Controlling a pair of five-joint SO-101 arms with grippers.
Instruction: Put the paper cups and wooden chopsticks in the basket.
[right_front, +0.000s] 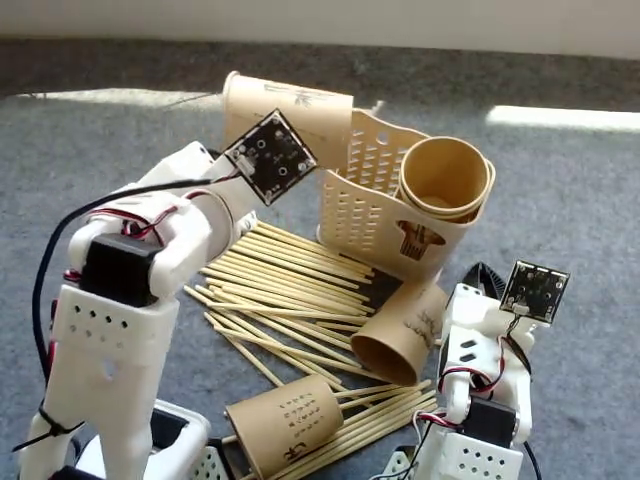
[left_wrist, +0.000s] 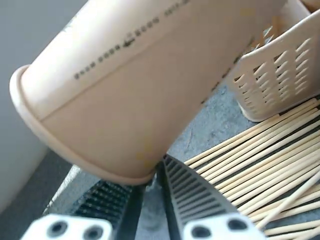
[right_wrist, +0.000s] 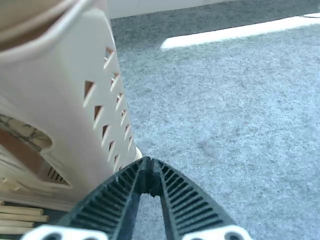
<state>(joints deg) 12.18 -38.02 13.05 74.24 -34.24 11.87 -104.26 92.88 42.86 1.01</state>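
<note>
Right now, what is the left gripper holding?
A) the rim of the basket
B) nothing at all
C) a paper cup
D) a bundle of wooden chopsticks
C: in the left wrist view, the left gripper is closed on the rim of a paper cup, which it holds up beside the basket.
</note>
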